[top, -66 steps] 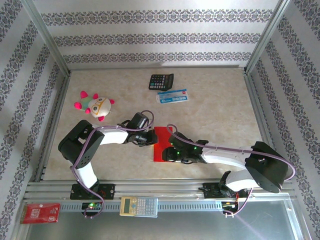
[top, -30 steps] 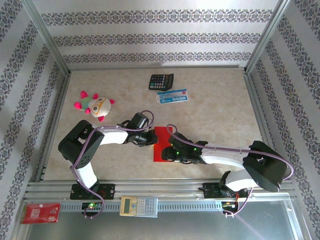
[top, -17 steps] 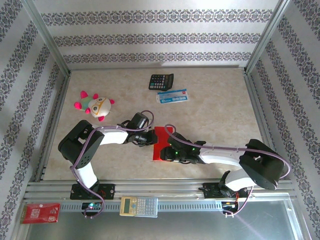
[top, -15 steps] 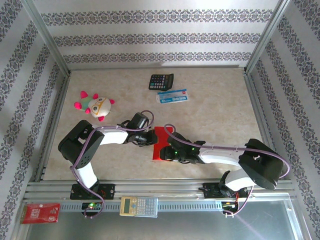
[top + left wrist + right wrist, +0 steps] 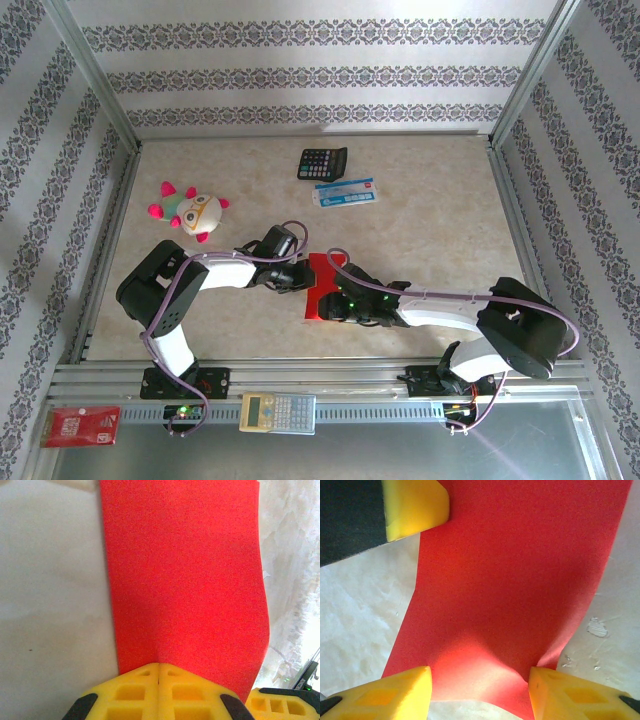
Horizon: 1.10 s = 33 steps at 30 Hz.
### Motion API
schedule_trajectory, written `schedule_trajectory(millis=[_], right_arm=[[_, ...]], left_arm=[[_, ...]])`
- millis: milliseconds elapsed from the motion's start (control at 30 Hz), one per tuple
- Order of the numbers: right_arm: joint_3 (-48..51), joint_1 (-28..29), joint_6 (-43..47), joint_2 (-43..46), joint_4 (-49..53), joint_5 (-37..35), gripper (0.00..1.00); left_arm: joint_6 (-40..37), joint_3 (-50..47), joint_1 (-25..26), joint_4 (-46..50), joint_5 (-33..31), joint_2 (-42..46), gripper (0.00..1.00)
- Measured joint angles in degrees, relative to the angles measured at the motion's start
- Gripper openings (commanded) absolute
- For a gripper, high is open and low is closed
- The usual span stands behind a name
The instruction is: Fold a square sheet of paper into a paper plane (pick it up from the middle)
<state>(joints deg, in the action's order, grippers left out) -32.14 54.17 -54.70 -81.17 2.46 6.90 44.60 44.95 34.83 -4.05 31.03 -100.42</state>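
The square sheet of paper [image 5: 323, 272] is lying near the middle of the worktop [image 5: 430, 230], between the two arms, and is showing as a longish red strip rather than a full square. From above, both wrists are covering much of it, so its near end is partly hidden.

The left pincer [image 5: 300, 280] is reaching in from the left. In its own camera the left pincer [image 5: 158, 667] is clenched, its yellow fingers pressed together on the edge of the paper [image 5: 185, 570], which is running away from them and getting cut off at the top of the picture. A yellow finger [image 5: 280, 705] of the other arm is peeking in at the lower right corner.

The right pincer [image 5: 333, 305] is sitting at the strip's near end. In its wrist view the right pincer [image 5: 480, 672] is standing released, fingers apart and straddling the paper [image 5: 520, 570]. The sheet is buckling slightly against the right-hand finger [image 5: 570, 695], perhaps touching it; whether the tips are pressing down is hard to make out.
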Motion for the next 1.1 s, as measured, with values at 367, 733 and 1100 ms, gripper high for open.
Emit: schedule_trajectory(millis=[367,733,1100], right_arm=[[-0.1,0.0,1.1,0.8,0.0,0.0,0.56],[-0.1,0.0,1.3,1.5,-0.2,0.2,0.57],[0.0,-0.1,1.3,2.8,-2.2,1.3,0.59]], left_arm=[[0.0,0.0,0.0,0.0,0.0,0.0,0.07],[0.0,0.0,0.0,0.0,0.0,0.0,0.07],[0.0,0.0,0.0,0.0,0.0,0.0,0.07]])
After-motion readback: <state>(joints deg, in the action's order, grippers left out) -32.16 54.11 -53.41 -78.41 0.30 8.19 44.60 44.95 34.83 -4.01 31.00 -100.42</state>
